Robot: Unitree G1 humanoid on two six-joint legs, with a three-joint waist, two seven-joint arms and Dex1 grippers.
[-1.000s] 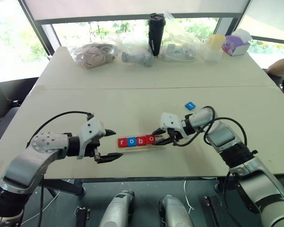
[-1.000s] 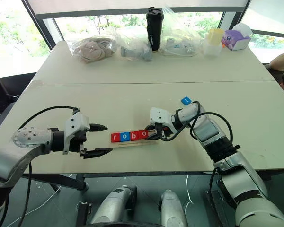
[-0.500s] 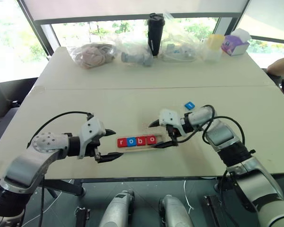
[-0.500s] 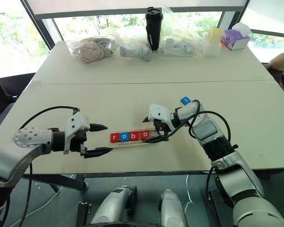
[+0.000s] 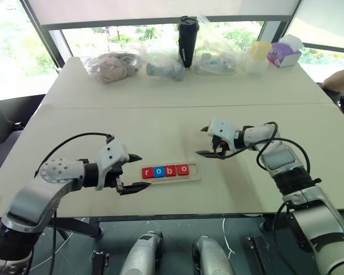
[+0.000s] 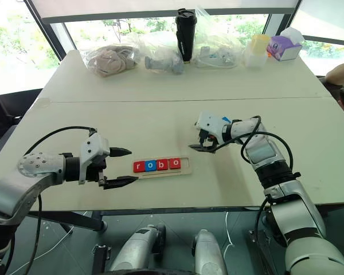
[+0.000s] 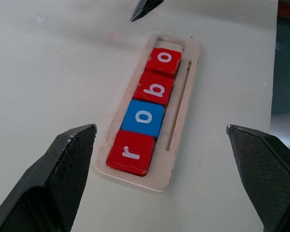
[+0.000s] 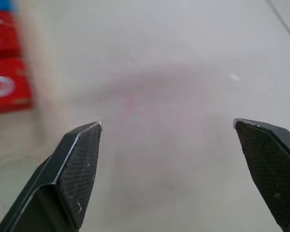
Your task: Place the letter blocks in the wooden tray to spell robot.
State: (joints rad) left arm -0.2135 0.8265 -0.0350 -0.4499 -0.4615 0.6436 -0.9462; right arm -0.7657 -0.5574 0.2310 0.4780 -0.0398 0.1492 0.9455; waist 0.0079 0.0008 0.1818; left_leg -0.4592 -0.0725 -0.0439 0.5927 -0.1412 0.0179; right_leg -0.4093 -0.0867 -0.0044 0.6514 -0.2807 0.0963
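— Fingers of both the left gripper (image 5: 135,172) and right gripper (image 5: 208,141) are spread, empty. Wooden tray (image 7: 180,145) on the surface (image 5: 160,126) reads "robo".

— Last slot's free — the "t" block (image 6: 225,120) sits behind the right wrist; a blind reach could knock it away.

Silver arms, black cables, black-fingered white claws

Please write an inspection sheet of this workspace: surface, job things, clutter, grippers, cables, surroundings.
Surface: pale table, bare around the work.
Job things: tray holds four tiles reading r, o, b, o; last slot empty. Blue tile behind the right gripper.
Clutter: bags, black cup, boxes along the far edge.
Grippers: left gripper open beside the tray; right gripper open, empty.
Cables: black loops on both arms.
Surroundings: windows; person's arm at right.
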